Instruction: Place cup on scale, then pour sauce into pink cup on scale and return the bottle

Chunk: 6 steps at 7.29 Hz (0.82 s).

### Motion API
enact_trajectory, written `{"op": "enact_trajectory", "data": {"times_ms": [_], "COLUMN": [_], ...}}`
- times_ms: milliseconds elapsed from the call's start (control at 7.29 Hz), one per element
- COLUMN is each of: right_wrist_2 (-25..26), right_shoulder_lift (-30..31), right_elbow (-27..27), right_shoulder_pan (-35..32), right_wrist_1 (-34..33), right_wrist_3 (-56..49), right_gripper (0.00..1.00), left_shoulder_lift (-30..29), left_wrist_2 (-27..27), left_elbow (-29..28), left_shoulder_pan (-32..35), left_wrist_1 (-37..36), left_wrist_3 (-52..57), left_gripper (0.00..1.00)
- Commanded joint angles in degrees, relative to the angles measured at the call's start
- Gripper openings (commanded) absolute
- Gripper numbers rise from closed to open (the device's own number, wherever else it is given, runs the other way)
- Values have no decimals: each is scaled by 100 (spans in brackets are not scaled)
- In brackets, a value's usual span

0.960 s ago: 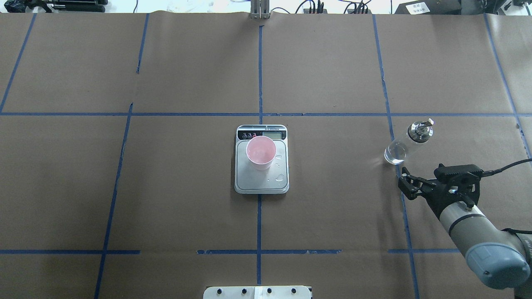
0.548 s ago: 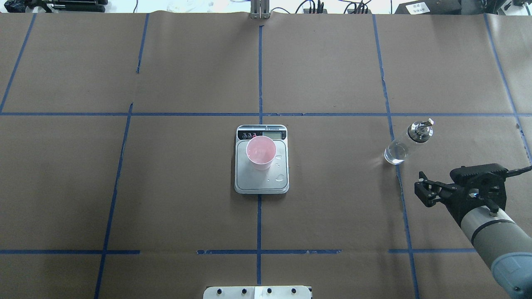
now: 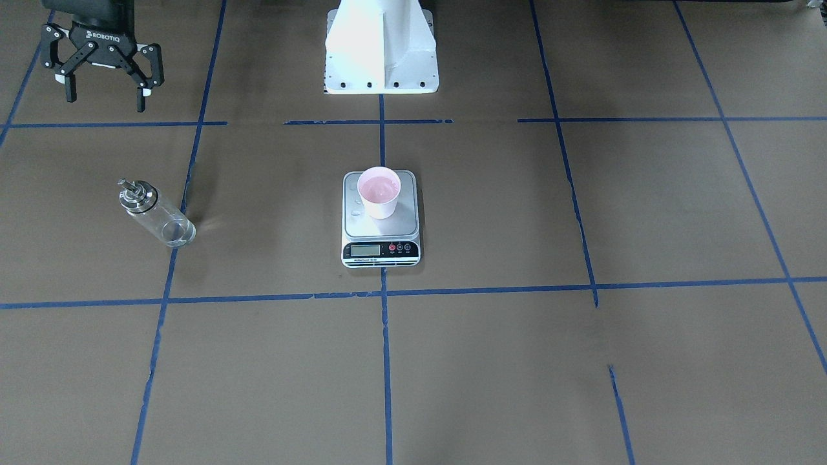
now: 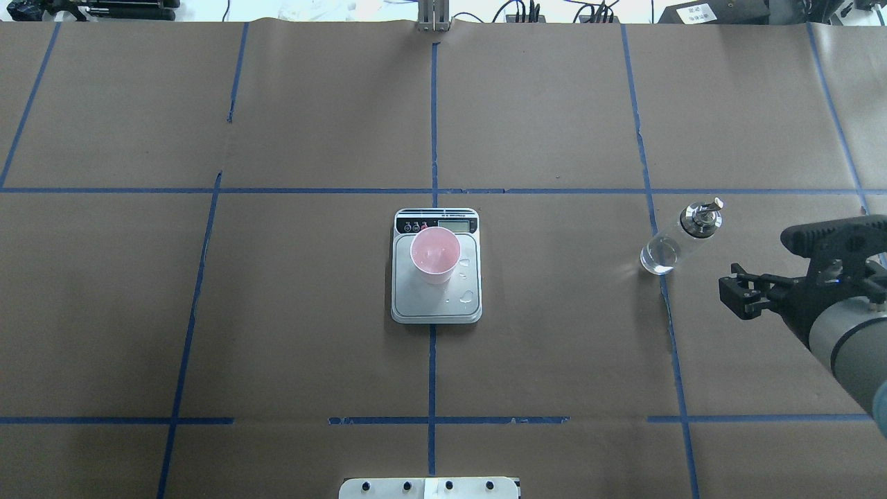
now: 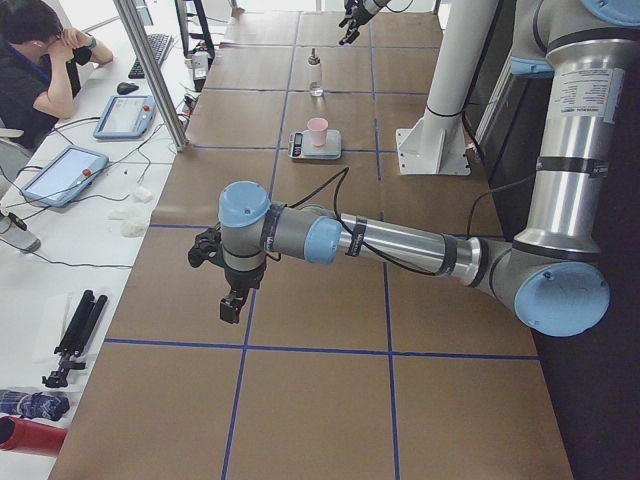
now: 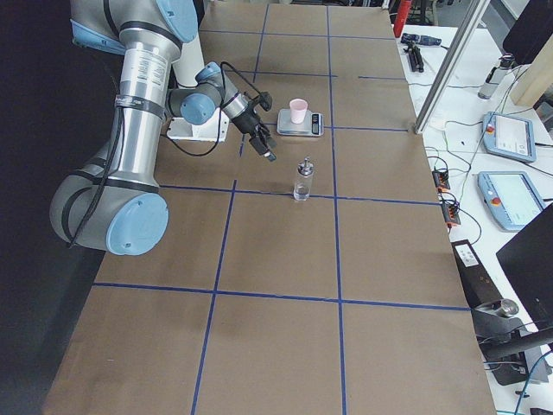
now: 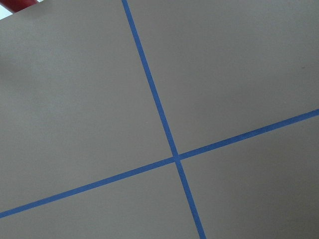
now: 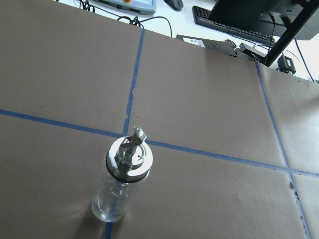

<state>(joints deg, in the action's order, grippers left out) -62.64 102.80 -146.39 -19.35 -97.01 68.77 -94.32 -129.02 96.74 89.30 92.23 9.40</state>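
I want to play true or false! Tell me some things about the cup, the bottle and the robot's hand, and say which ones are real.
1. The pink cup sits on the scale. True.
2. The bottle lies on its side. False: it stands upright on the table, off to the robot's right of the scale.
3. The right gripper is holding the bottle. False: it is open, empty and apart from the bottle.
4. There are drops of clear liquid on the scale's plate beside the cup. True.
5. The bottle has its silver cap on. True.
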Motion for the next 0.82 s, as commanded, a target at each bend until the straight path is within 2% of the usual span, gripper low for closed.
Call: {"op": "enact_trajectory", "data": {"times_ms": [0,137,274,411,685], "right_wrist_2": [-1166,-1572,-2255,-3062,-5038], "right_shoulder_lift": [-1170,-1453,-1639,-1780,-2044], "right_elbow": [49,241,460,793,1976], "right_shoulder_pan": [-1205,-1724,-2373,-3189,-4886], "right_wrist_1": [-764,-810,-802,-758,-740], "right_wrist_3": [-1263,-1774,-2484,-3291,-5407], "right_gripper": [100,100,100,100,100], "left_shoulder_lift": [10,10,10,-7,-16], "left_wrist_2": [0,0,0,0,-9], "left_elbow": [12,12,21,21,12], "left_shoulder_pan": [0,0,0,0,0], "left_wrist_1": [-3,-3,-3,-3,5], "left_wrist_3": [0,0,0,0,0], "left_gripper": [100,100,100,100,100]}}
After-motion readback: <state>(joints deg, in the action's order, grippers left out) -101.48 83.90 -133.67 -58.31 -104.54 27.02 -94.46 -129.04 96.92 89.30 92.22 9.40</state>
